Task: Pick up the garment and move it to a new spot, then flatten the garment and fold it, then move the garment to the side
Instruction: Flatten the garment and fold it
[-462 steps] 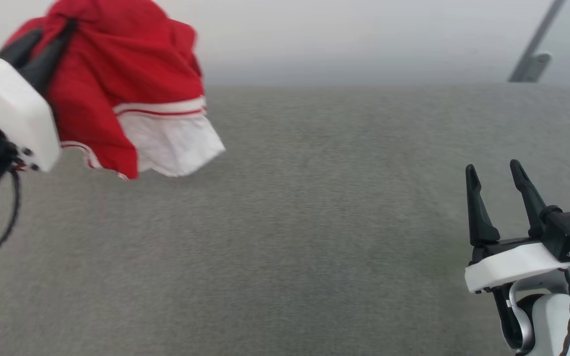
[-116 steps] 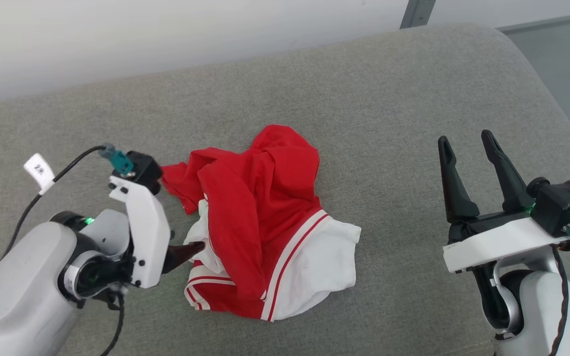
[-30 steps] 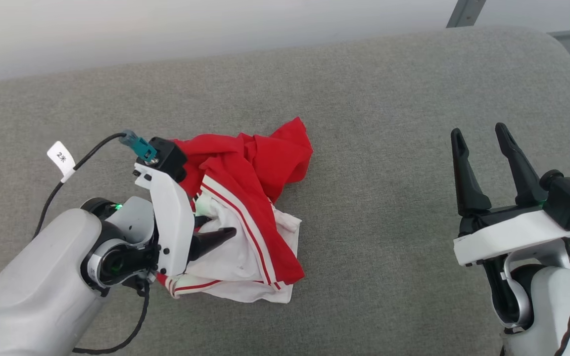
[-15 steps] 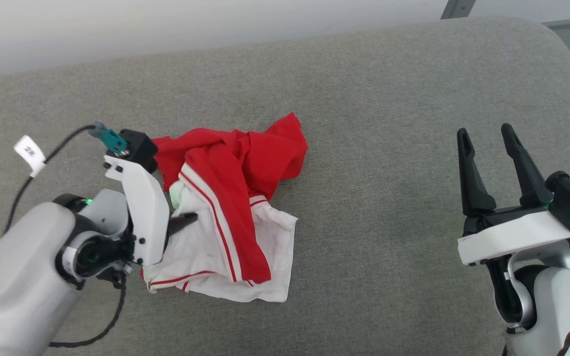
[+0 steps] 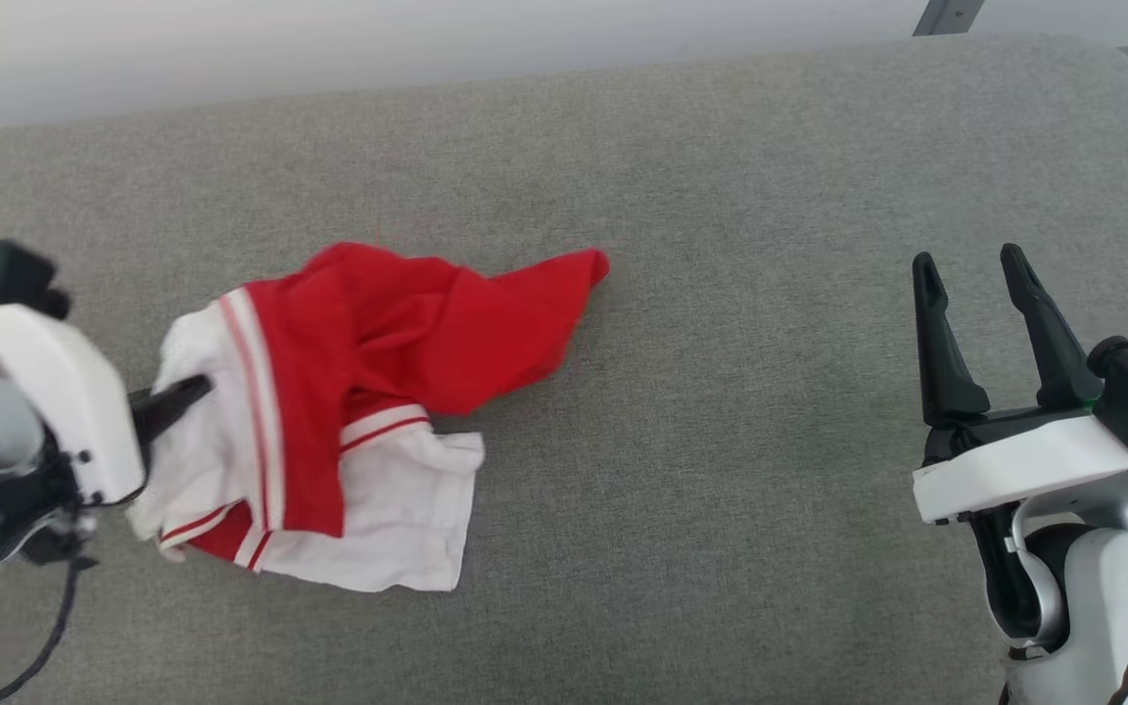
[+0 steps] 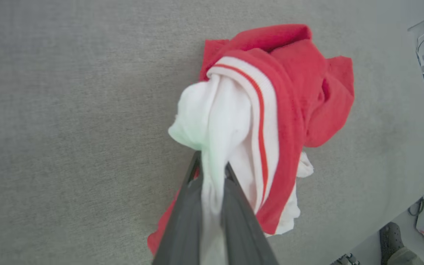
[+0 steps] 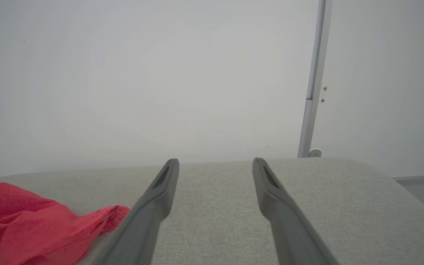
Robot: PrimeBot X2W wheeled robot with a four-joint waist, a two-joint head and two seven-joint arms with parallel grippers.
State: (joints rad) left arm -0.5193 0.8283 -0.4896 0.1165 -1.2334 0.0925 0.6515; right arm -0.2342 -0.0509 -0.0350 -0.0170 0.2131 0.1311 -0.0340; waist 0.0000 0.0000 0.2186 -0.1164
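For flattening, the crumpled red white-cuffed cloth garment (image 5: pixel 368 333) is clamped at a white cuff by the left gripper (image 6: pixel 212 167); a second grasp by the right gripper (image 5: pixel 970 264), jaws apart, is judged needed next.

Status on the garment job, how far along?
Done: the garment lies on the grey cushion. In hand: the left gripper is shut on a white cuff, a start on flattening. Left: the cloth is bunched, with no fold; the right gripper is open, clear of it. Flatten, fold, move aside.
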